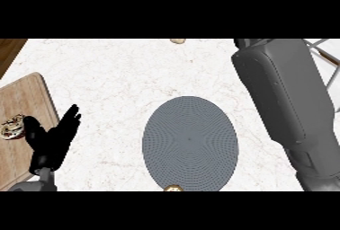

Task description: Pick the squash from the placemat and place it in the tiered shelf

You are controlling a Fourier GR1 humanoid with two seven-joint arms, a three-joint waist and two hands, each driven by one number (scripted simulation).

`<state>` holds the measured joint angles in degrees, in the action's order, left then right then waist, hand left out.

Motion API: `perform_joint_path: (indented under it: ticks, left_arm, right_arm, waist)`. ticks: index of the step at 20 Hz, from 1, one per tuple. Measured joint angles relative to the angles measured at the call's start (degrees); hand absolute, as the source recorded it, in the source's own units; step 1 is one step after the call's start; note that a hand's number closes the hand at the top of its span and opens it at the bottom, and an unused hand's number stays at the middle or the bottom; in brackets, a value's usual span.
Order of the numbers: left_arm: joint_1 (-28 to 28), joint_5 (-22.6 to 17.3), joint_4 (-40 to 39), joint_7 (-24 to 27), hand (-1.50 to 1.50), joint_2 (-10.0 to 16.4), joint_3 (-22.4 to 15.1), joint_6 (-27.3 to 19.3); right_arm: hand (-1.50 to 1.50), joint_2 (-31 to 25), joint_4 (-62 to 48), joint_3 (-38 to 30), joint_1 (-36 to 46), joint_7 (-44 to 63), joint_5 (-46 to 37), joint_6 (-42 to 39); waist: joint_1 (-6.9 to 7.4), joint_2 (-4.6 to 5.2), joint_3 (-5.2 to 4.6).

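Resting at lower left over the wooden board's (pixel 23 99) edge, the left hand (pixel 50 139) is showing straight, spread fingers and holding nothing. The right forearm (pixel 285 99) is extending past the top edge beside the tiered shelf (pixel 325 49), with its hand out of sight. A small tan thing (pixel 172 189) is lying at the placemat's (pixel 190 139) near rim; I cannot tell whether it is the squash.

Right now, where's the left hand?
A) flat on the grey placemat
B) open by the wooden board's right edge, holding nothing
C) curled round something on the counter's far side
B: the left hand is open, fingers up, at the right edge of the wooden board, left of the placemat and apart from it.
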<state>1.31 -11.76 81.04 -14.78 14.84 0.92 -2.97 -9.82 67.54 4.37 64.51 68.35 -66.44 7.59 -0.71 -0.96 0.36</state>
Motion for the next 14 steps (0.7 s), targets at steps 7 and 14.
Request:
perform_joint_path:
  ticks: [7,14]
  left_arm:
    - [0.2,0.7,0.3,-0.4,0.00,-0.9,-0.2,-1.0]
    - [0.6,0.0,-0.2,-0.2,0.00,-0.5,0.5,0.5]
  right_arm:
    - [1.50,-5.8,2.0,-6.9,5.4,-0.7,-2.2,-6.4]
    - [1.50,-13.4,0.0,-14.6,9.9,-4.2,-2.1,-10.8]
  waist:
    - [-0.11,0.16,-0.01]
    - [0.38,0.41,0.03]
